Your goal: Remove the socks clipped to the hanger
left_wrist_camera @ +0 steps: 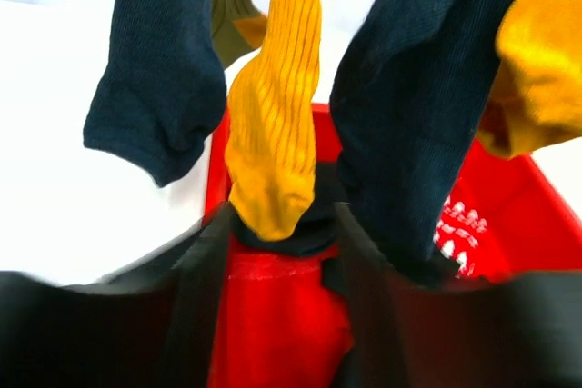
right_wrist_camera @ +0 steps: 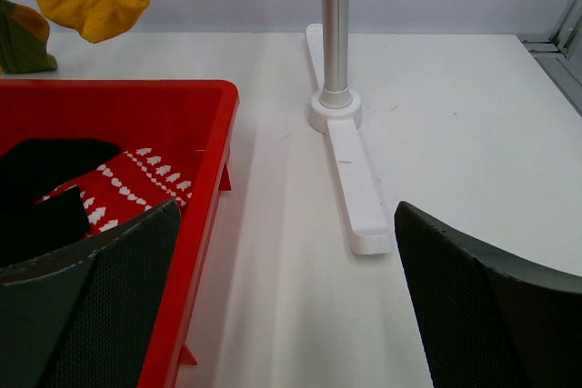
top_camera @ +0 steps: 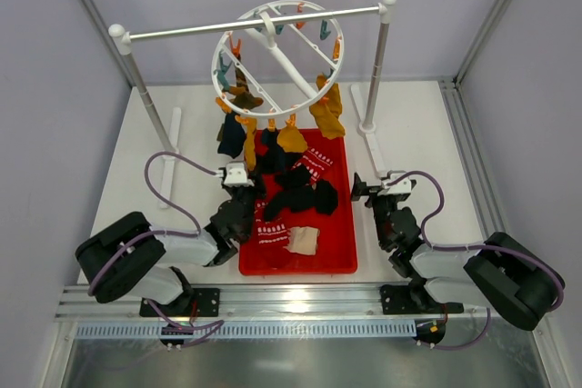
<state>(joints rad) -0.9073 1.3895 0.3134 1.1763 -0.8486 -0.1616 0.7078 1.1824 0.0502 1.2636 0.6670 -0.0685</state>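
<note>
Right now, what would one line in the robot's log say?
left hand around hanging mustard sock tip, grip unclear | right hand open, empty, beside red tray | several socks clipped on hanger

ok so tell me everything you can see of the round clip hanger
The hanger is a white, plastic-looking ring with straight cross-spokes. Its top hook sits over the silver bar, so it hangs tilted, with its face angled up toward the overhead camera. Small orange and teal clips line its rim. Those along the lower edge hold socks in mustard, navy and olive, dangling above the red tray. The upper clips look empty.
</note>
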